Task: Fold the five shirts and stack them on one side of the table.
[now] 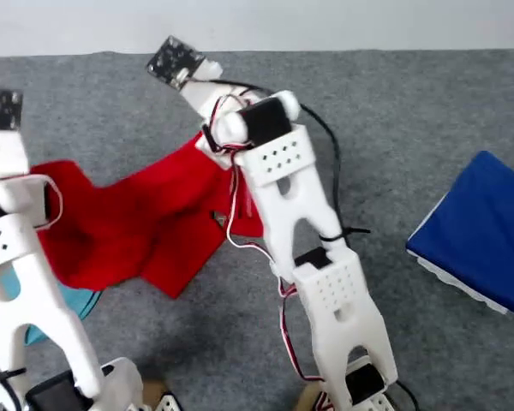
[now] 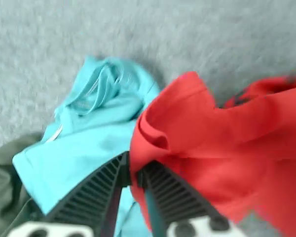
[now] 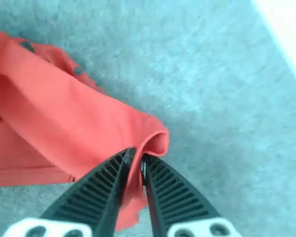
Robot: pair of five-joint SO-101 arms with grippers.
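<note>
- Left gripper (image 2: pixel 130 177): the ribbed black jaws are closed almost fully, and a fold of the red shirt (image 2: pixel 227 148) is pinched between their tips.
- Right gripper (image 3: pixel 135 160): the jaws are likewise nearly closed, and a rolled edge of the red shirt (image 3: pixel 49 108) is clamped between them, with the cloth looped over the tips.
- Between the two grippers the red shirt (image 1: pixel 146 223) is seen stretched and sagging, lifted at both ends and creased, with its lower part lying on the table (image 1: pixel 394 111).
- Just beside the left jaws, partly under the red cloth, a teal shirt (image 2: pixel 89 143) is seen, soft and crumpled, with its collar opening turned up.
- At the teal shirt's edge an olive cloth (image 2: pixel 2 197) is seen, touching it.
- Well apart, at the table's right side, a blue shirt (image 1: pixel 484 227) is laid folded into a flat rectangle, with a pale layer shown under its near edge.
- The table is covered in a grey, felt-like, finely textured surface.
</note>
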